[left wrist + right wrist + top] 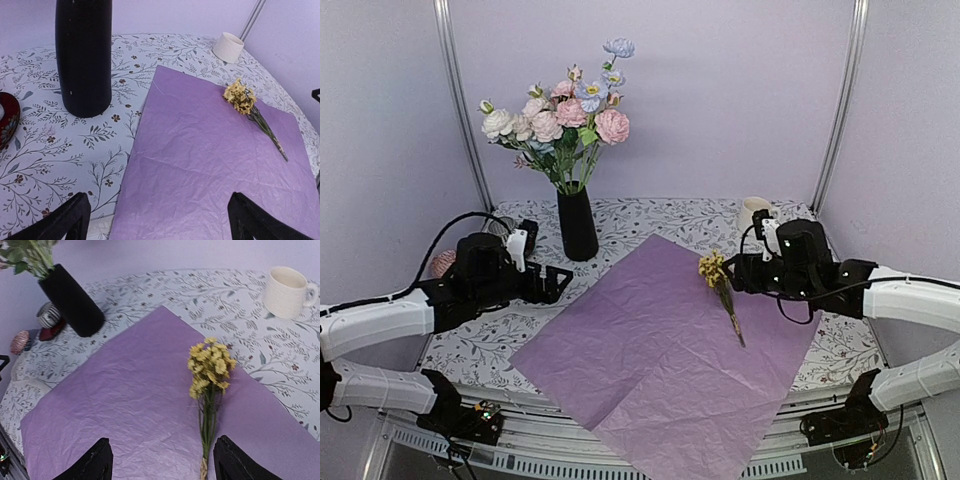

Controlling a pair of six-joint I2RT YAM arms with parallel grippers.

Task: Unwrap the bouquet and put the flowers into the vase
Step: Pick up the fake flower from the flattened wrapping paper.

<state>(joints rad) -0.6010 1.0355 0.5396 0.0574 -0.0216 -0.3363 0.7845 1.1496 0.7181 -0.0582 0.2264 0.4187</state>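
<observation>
The black vase (577, 224) stands at the back left and holds pink, white and pale blue flowers (565, 110). The bouquet's lilac paper (670, 340) lies spread flat on the table. A small yellow bunch (720, 285) lies on the paper's right part. My right gripper (730, 272) hovers open well above the bunch; in the right wrist view the stems (209, 415) run between its fingers (235, 462), close to the right one. My left gripper (563, 283) is wide open and empty over the paper's left edge (125, 170), near the vase (82, 55).
A cream mug (755, 212) stands at the back right. A striped cup (48, 315), a red dish (7, 122) and a pink ball (442, 262) sit left of the vase. The paper's near corner overhangs the table's front edge. Booth walls close in three sides.
</observation>
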